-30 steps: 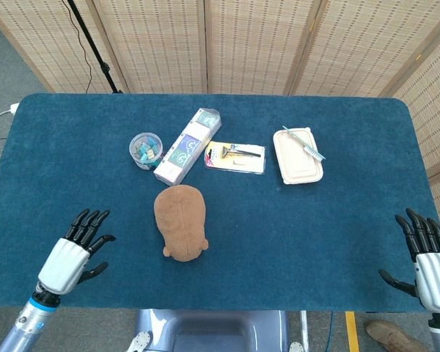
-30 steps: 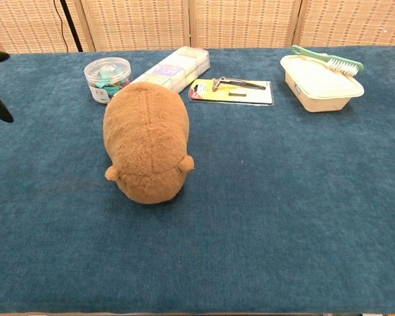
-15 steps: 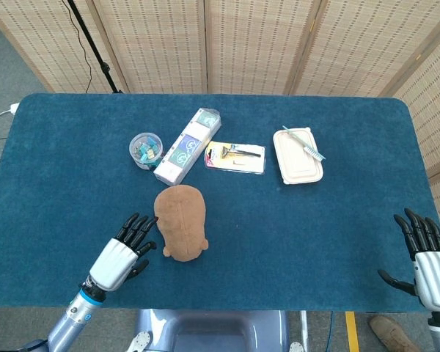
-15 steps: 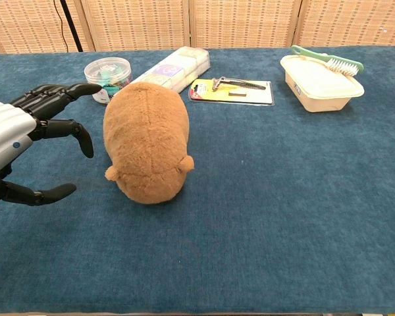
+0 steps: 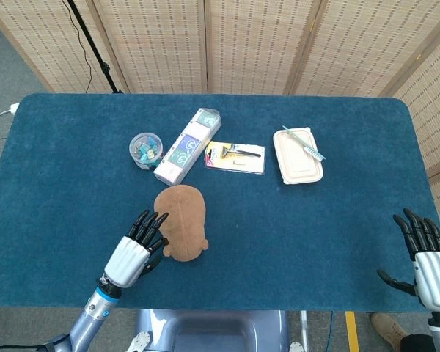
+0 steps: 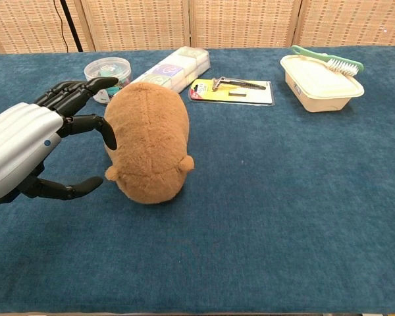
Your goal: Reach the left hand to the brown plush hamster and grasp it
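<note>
Reach nearly done: left hand (image 6: 26, 155) sits at the brown plush hamster's (image 6: 148, 139) 9 o'clock flank, fingers (image 6: 85, 89) spread, nothing held. Next: close around its body.

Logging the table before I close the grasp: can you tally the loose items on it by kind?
Plush hamster: 1
Clip tub: 1
Long box: 1
Carded razor: 1
Lidded container: 1
Brush, lying on that container: 1
Total: 6
</note>
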Motion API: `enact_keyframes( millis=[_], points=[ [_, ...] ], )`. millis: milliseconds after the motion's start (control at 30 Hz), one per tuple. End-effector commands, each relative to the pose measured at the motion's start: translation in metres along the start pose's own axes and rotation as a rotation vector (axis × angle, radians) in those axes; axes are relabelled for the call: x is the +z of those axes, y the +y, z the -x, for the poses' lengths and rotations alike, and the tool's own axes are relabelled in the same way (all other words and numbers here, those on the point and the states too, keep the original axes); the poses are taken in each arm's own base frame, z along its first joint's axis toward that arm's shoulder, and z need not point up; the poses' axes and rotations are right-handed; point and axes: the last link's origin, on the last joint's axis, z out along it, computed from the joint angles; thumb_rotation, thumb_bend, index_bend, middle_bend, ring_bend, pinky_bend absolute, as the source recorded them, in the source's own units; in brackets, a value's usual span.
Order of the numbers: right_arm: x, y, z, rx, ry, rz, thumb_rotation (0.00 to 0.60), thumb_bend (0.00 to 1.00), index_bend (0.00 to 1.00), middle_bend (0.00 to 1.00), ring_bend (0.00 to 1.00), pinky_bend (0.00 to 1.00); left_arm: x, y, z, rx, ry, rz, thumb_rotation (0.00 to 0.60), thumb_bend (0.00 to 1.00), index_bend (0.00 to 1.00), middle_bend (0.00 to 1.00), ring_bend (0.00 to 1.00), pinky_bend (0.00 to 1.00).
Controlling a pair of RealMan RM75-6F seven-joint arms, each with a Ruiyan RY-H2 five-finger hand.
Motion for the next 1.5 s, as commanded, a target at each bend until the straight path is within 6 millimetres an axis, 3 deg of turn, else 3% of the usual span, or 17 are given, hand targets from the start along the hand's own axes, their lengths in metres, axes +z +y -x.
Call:
enact_keyframes(
  millis=[33, 800, 1267, 1500],
  points=[
    [0.0, 0.0, 0.0, 0.004, -0.004, -0.001, 0.6, 0.0, 0.0, 0.0, 0.0, 0.0, 0.002, 0.0, 0.003, -0.009, 0.006, -0.013, 0.6, 0.24, 0.44, 0.0, 0.0, 0.0],
    [0.001, -0.001, 0.002, 0.022, -0.012, -0.021, 0.6, 0.0, 0.0, 0.0, 0.0, 0.0, 0.0, 0.004, 0.022, -0.035, 0.098, -0.031, 0.6, 0.22, 0.39, 0.0, 0.0, 0.0],
    [0.002, -0.002, 0.002, 0.029, -0.018, -0.025, 0.6, 0.0, 0.0, 0.0, 0.0, 0.0, 0.003, 0.011, 0.027, -0.073, 0.147, -0.016, 0.6, 0.22, 0.53, 0.0, 0.0, 0.0],
    [0.002, -0.002, 0.002, 0.035, -0.028, -0.029, 0.6, 0.0, 0.0, 0.0, 0.0, 0.0, 0.004, 0.01, 0.029, -0.073, 0.146, -0.024, 0.6, 0.22, 0.56, 0.0, 0.0, 0.0]
  ],
)
